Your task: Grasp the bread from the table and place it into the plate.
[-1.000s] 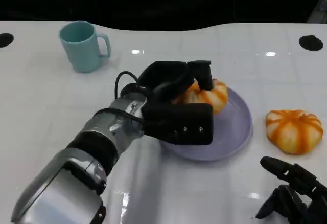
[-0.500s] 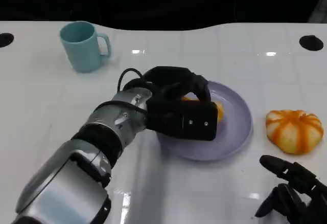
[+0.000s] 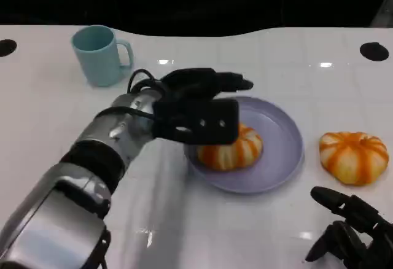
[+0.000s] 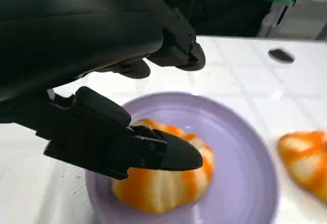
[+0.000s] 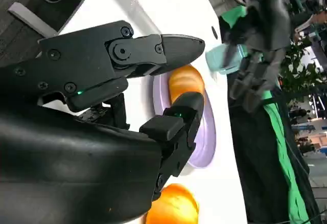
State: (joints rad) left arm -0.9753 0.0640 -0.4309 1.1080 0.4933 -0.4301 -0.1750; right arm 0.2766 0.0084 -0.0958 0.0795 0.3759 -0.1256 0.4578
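White table [image 3: 55, 115] carries a lilac plate [image 3: 285, 158]. The bread [image 3: 230, 149] now rests in the plate; a second ago it was held above. The left robot hand [image 3: 199, 112] has released, fingers wide, holding nothing. Placement appears complete. The right robot hand [image 3: 350, 232] rests empty, fingers apart.
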